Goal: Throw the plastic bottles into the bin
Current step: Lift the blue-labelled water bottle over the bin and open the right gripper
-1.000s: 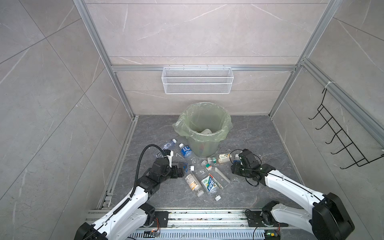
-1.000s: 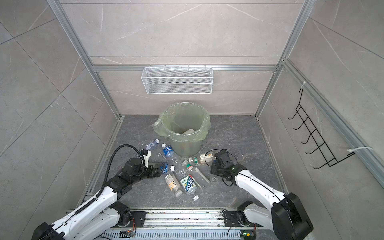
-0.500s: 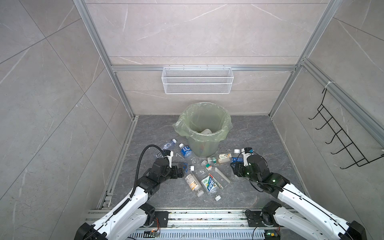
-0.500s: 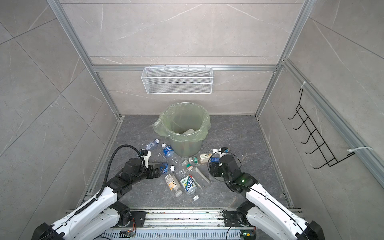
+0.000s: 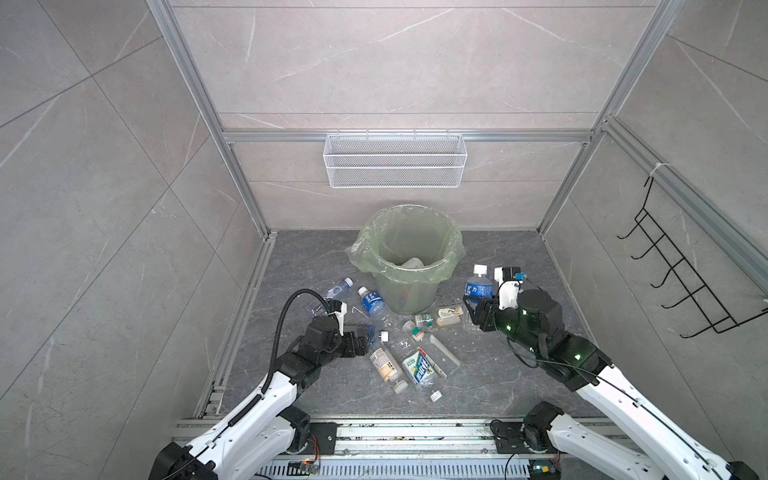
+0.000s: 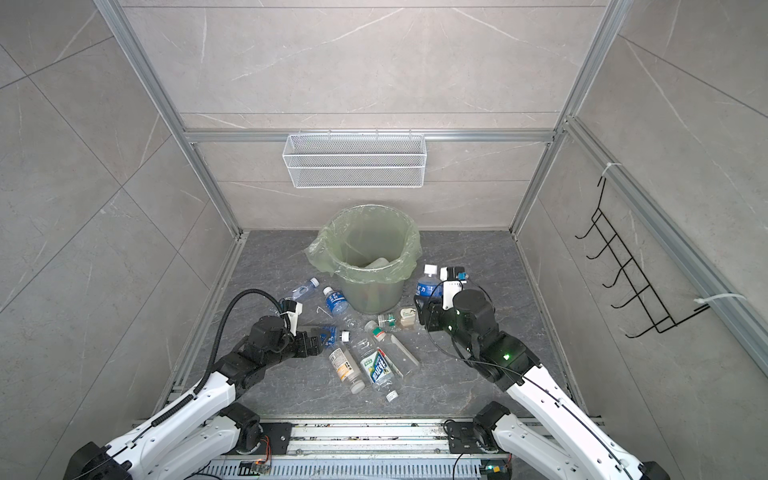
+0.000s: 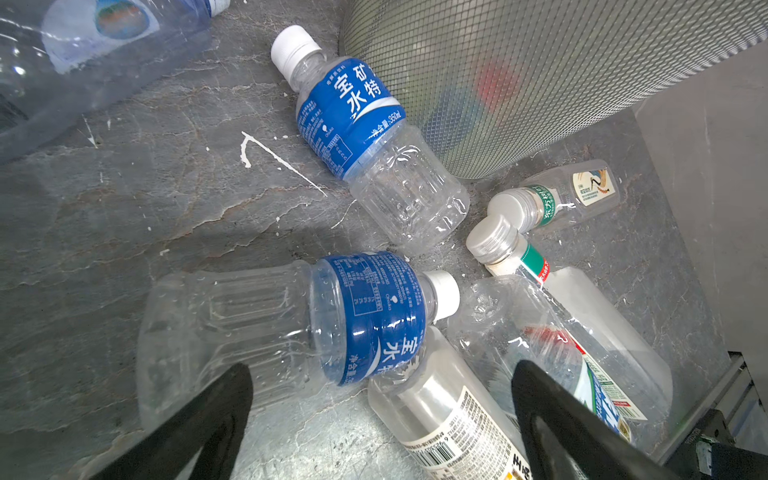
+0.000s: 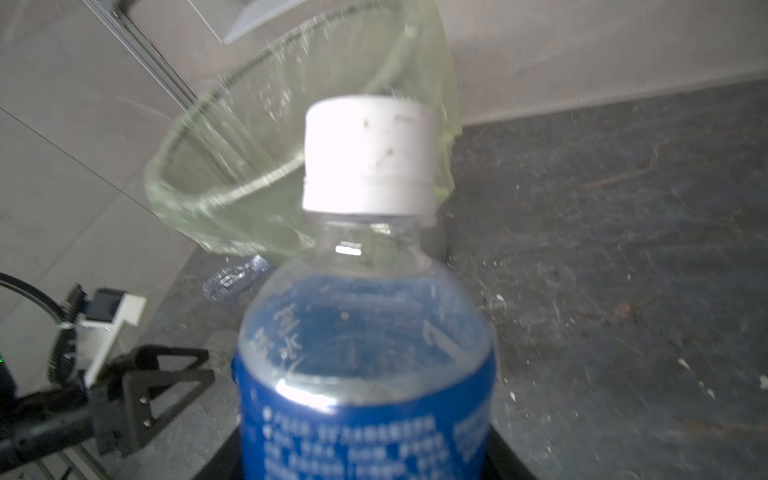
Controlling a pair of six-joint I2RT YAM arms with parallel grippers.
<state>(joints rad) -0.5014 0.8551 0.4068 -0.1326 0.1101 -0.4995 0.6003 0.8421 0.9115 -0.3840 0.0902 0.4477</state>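
Right tool (image 5: pixel 476 311) raised bottle (image 5: pixel 478 287): axis along tool, cap foremost, beside bin (image 5: pixel 405 293).

My right claw (image 5: pixel 478 311) is black; bottle (image 8: pixel 365 332) in it clear, blue label, white cap. Bin (image 5: pixel 399 291) pale green, floor (image 5: pixel 311 257) veined dark grey.

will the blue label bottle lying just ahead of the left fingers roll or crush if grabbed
The blue-label bottle looks nearly empty, so probably very light. Its thin clear wall may dent under the fingers. Lying on its round side, it could roll if nudged.
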